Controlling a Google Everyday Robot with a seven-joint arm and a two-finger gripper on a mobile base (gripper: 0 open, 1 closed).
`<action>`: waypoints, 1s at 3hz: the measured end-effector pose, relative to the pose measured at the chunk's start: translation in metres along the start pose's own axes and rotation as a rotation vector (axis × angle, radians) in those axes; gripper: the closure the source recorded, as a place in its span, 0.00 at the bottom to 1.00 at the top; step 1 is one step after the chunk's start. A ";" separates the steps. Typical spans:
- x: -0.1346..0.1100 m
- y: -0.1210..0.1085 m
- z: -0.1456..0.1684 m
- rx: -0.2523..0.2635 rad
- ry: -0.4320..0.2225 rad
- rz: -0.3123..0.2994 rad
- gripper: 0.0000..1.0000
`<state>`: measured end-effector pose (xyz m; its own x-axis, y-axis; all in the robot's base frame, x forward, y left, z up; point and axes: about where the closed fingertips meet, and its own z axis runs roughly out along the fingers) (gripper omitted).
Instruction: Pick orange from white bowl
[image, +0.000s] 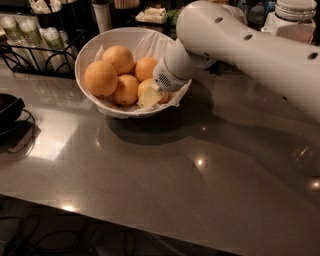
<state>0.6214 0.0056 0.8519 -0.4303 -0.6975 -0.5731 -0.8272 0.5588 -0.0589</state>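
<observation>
The white bowl (86, 49), lined with crumpled white paper, stands at the back left of the grey counter and holds five oranges. My gripper (150, 96) reaches down into the bowl's front right side from the thick white arm (240, 47) that comes in from the right. It rests against the orange (144, 84) at the front right of the pile, covering part of it. The largest deep-orange one (101, 78) lies at the left, apart from the gripper. The other oranges lie at the back and middle.
A black wire rack with glasses (30, 45) stands behind the bowl at the left. A black dish (7, 107) sits at the left edge. A white jar (295, 17) and dark containers line the back. The counter's front edge (150, 227) runs across the bottom.
</observation>
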 end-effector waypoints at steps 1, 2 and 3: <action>-0.003 0.001 -0.007 -0.017 -0.030 -0.001 1.00; -0.006 0.001 -0.025 -0.032 -0.080 -0.006 1.00; -0.010 -0.003 -0.049 -0.040 -0.143 -0.013 1.00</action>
<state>0.6105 -0.0109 0.8979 -0.3658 -0.6316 -0.6836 -0.8472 0.5301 -0.0363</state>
